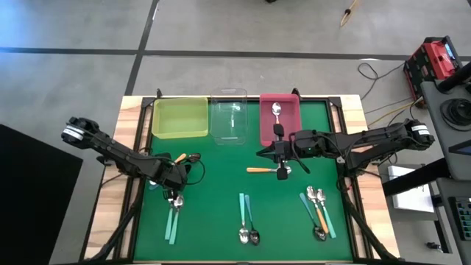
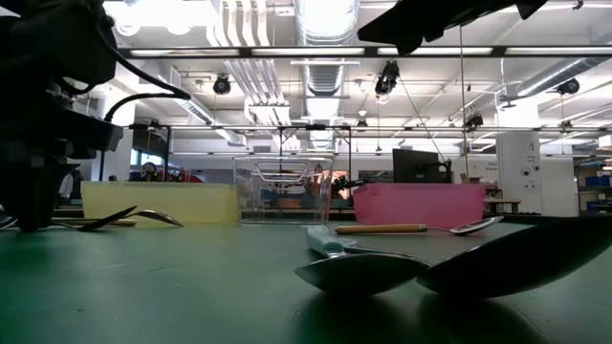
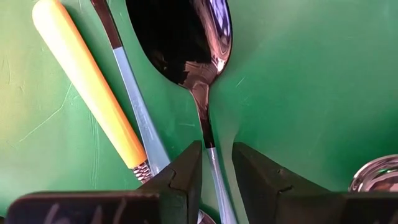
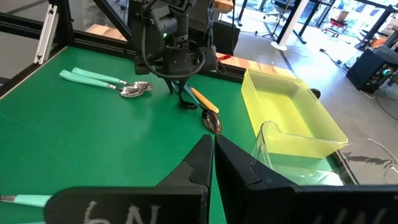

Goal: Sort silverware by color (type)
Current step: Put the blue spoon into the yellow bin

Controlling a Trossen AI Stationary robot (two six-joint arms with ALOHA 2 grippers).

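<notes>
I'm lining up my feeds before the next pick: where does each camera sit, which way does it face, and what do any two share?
High: overhead, straight down on the green mat, both arms and three bins.
Low: at mat height, facing the yellow bin, clear bin and pink bin; arm parts dark above.
Left wrist: behind the left tool, its fingers astride a teal spoon.
Right wrist: behind the shut right tool, facing the left arm.
Shared: yellow bin, high and right wrist.

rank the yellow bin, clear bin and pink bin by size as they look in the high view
1. Yellow bin, widest.
2. Clear bin and pink bin: too alike in outline to rank.
</notes>
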